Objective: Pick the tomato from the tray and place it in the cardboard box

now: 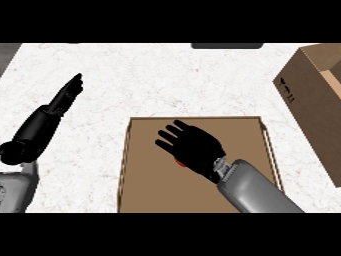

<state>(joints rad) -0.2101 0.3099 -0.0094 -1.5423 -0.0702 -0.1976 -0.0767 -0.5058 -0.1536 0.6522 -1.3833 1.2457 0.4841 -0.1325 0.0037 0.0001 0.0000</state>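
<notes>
Only a small red sliver of the tomato (179,162) shows, near the middle of the frame, peeking out at the lower left edge of the right hand (193,145). The rest of it is hidden under that hand. It lies on the tray (147,190), a flat brown rectangle with a thin raised rim that fills the lower centre of the picture.

The right hand sits directly over the tomato, back upward, its fingers (170,133) stretched out and spread apart, pointing toward the upper left. Whether they actually close on the tomato cannot be told, since the hand covers it. Its grey forearm runs off toward the lower right corner.

The cardboard box (317,107) stands at the right edge of the frame, well apart from the tray, open, with its pale inner wall showing.

On the left side, the left hand (66,95) is held out flat with straight fingers pressed together, pointing toward the upper part of the frame above the white speckled counter (165,80).
</notes>
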